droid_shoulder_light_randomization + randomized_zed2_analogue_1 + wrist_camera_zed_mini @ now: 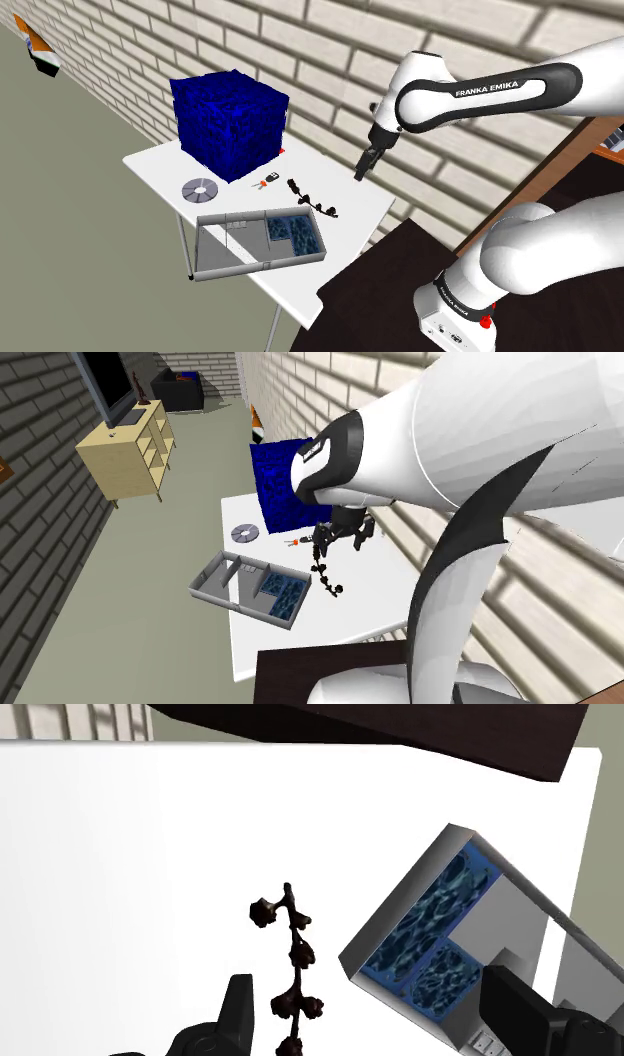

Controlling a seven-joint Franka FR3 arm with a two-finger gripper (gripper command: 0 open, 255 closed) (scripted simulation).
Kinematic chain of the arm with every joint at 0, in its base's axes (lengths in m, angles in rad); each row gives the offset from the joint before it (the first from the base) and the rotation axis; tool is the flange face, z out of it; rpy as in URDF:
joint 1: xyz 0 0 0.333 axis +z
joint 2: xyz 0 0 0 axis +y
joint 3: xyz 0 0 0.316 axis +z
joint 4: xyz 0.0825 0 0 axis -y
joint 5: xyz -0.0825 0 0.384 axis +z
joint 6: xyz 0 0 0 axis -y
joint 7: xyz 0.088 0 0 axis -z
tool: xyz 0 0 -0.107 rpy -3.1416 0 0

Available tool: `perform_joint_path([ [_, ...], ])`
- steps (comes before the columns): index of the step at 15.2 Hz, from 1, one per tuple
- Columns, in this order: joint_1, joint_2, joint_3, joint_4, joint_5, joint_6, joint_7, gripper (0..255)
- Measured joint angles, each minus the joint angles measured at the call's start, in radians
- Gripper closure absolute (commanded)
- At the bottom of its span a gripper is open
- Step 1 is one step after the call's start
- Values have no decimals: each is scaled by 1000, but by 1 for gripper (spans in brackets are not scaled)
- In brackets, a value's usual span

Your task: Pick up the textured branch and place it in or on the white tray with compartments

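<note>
The branch (312, 200) is a thin dark twig with knobbly buds, lying flat on the white table (160, 165) just beyond the tray. The tray (262, 240) is a grey-walled box with compartments, the ones nearest the branch lined in mottled blue. My black gripper (361, 170) hangs in the air above the table's edge, off to the shoulder view's right of the branch and well clear of it. In the wrist view the fingers (238, 1009) stand wide apart, with the branch (294, 966) below near one finger and the tray (450, 929) near the other. Nothing is held.
A large dark blue cube (230, 112) stands at the back of the table. A silver disc (198, 189) and a small orange-red tool (266, 180) lie in front of it. A brick wall runs behind the table. A dark brown surface (385, 280) adjoins the table by the stand.
</note>
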Motion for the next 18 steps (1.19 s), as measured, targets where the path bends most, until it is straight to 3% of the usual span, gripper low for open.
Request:
perform_joint_path([
  [9,41,364,-37,31,62,383,-173,0],
  [14,62,593,-28,122,158,547,-299,0],
  [18,38,775,13,219,241,652,-417,0],
])
